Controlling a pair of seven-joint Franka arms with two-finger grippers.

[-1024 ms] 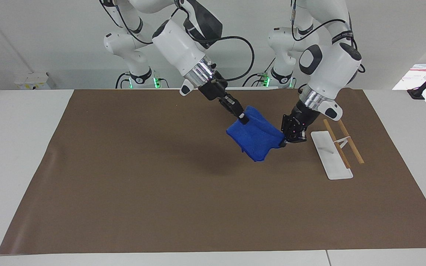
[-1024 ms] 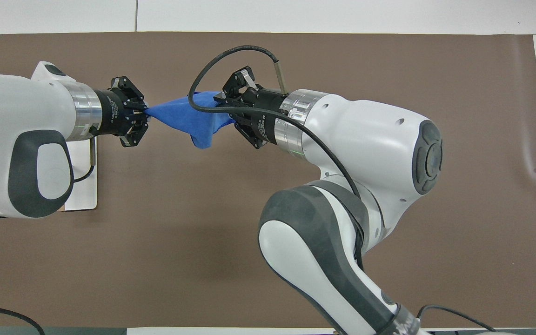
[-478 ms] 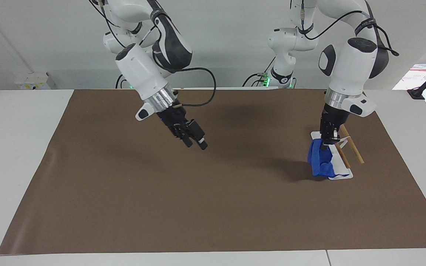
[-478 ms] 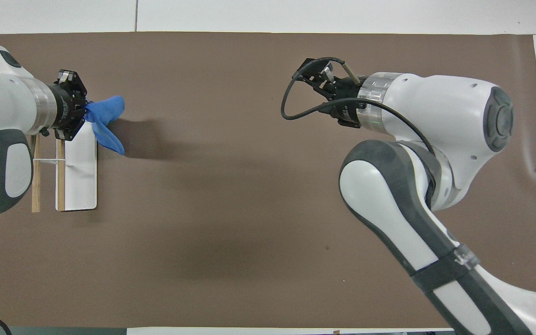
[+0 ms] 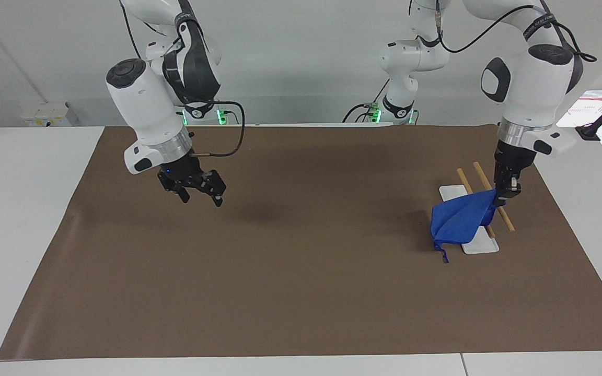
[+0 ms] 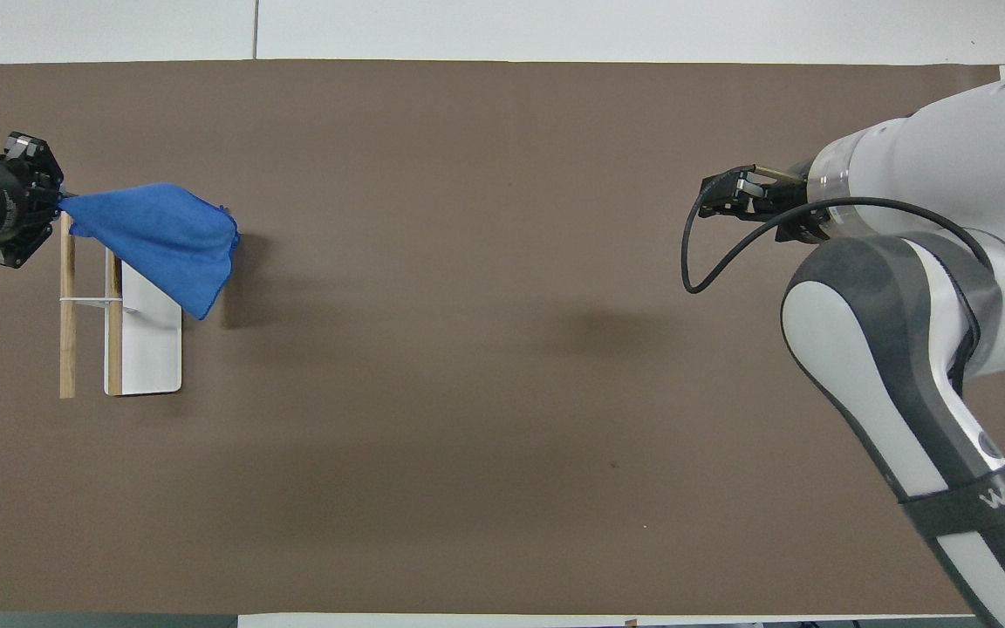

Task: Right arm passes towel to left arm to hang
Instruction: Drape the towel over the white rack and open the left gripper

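Over at the left arm's end of the brown mat point(image 5: 301, 292), seen from the facing camera, the left gripper point(image 5: 505, 194) is pinching one corner of the towel point(image 5: 458, 223). Its fingers are clamped together on the cloth, and the rest of the towel is draping down toward 7 o'clock from the grip, across the wooden rails of the rack point(image 5: 481, 209). The lower edge is hanging in front of the rack's white base, and the thin loop cord is dangling at the bottom corner, near the mat. Whether the cloth is actually resting on a rail I can't tell from here.

At about 9 o'clock from the mat's middle, the right gripper point(image 5: 199, 194) is hanging over bare mat at the right arm's end — fingers spread apart, holding nothing, a small blue light showing at its base.

From the overhead camera, the left gripper point(image 6: 49, 205) is sitting at the 9 o'clock edge of the view, gripping the towel point(image 6: 162, 237), which is fanning out toward 4 o'clock over the farther end of the rack point(image 6: 110, 331). The right gripper point(image 6: 721, 194) is way over toward 3 o'clock, well apart from the towel — fingers apart, black cable looping under it.
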